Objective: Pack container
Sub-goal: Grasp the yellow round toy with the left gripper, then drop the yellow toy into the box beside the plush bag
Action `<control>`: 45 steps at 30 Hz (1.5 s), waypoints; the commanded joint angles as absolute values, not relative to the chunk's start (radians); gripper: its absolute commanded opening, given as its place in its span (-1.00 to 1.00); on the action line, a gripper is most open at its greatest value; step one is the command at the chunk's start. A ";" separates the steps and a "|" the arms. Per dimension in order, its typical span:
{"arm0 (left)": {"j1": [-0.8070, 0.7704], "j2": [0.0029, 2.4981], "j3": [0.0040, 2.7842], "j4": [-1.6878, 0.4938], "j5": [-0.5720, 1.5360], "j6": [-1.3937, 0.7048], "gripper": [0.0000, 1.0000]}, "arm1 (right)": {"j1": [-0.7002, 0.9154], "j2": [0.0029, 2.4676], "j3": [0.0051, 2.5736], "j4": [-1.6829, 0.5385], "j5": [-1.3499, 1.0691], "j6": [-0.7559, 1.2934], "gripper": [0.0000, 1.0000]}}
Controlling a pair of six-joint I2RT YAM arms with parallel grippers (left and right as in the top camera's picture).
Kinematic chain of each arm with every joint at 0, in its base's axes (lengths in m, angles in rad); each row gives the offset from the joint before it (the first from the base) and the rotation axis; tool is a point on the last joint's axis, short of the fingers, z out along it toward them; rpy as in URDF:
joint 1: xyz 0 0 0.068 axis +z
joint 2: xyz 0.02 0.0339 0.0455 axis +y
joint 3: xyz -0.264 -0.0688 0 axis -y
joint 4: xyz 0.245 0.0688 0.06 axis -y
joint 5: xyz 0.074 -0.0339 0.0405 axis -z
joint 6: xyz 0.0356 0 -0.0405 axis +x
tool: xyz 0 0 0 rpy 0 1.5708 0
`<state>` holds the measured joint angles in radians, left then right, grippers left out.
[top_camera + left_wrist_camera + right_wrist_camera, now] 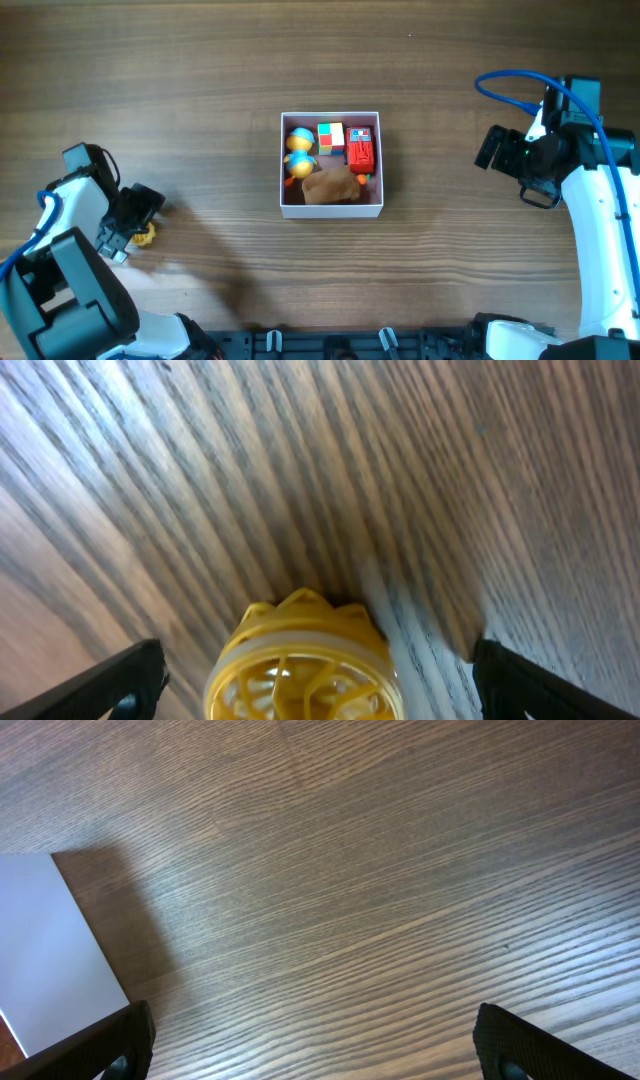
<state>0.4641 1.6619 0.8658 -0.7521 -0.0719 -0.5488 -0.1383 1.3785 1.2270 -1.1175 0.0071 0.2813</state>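
Observation:
The container [332, 209], a square white box, sits at the table's middle. It holds several toys: a blue and orange figure [299, 148], a colourful cube [331, 136], a red toy [361, 151] and a brown lump [330, 186]. Its white wall shows at the left edge of the right wrist view [45, 950]. My left gripper [140, 225] is open at the table's left, its fingers either side of a small yellow toy [146, 236], apart from it. The toy, a yellow ribbed wheel-like piece, fills the lower middle of the left wrist view [300, 665]. My right gripper [497, 152] is open and empty, to the right of the container.
Bare wooden tabletop [450, 260] lies all round the container. The arm bases stand at the front left and right edges.

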 commanded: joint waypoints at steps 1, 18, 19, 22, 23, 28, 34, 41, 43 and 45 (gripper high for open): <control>0.470 1.676 0.854 -0.743 -0.060 -0.562 1.00 | -0.139 1.385 1.222 -1.118 -0.001 0.262 1.00; 0.469 1.676 0.817 -0.718 -0.048 -0.562 0.31 | -0.139 1.385 1.222 -1.118 -0.001 0.262 1.00; 0.469 1.676 0.817 -0.718 -0.048 -0.562 0.21 | -0.139 1.385 1.222 -1.118 -0.001 0.262 1.00; 0.469 1.676 0.817 -0.719 -0.048 -0.562 -0.18 | -0.139 1.385 1.222 -1.118 -0.001 0.262 0.99; 0.469 1.676 0.817 -0.719 -0.048 -0.562 -0.28 | -0.139 1.385 1.222 -1.118 -0.001 0.262 1.00; 0.469 1.676 0.827 -0.719 -0.003 -0.562 -0.57 | -0.139 1.385 1.222 -1.115 -0.001 0.262 0.99; 0.398 1.644 1.027 -0.885 0.064 -0.526 -0.92 | -0.139 1.385 1.222 -1.114 -0.001 0.262 1.00; -0.050 1.520 1.355 -0.973 0.078 -0.305 -0.92 | -0.139 1.385 1.222 -1.113 -0.001 0.262 1.00; -0.238 1.511 1.409 -0.945 0.078 -0.157 -0.92 | -0.139 1.385 1.222 -1.110 -0.001 0.262 1.00; -0.406 1.512 1.415 -0.891 0.078 -0.021 -0.92 | -0.139 1.385 1.222 -1.110 -0.001 0.263 1.00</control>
<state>-0.1848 1.5269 1.3830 -0.9379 0.0544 -0.2920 -0.1383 1.3785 1.2270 -1.1156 0.0071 0.2813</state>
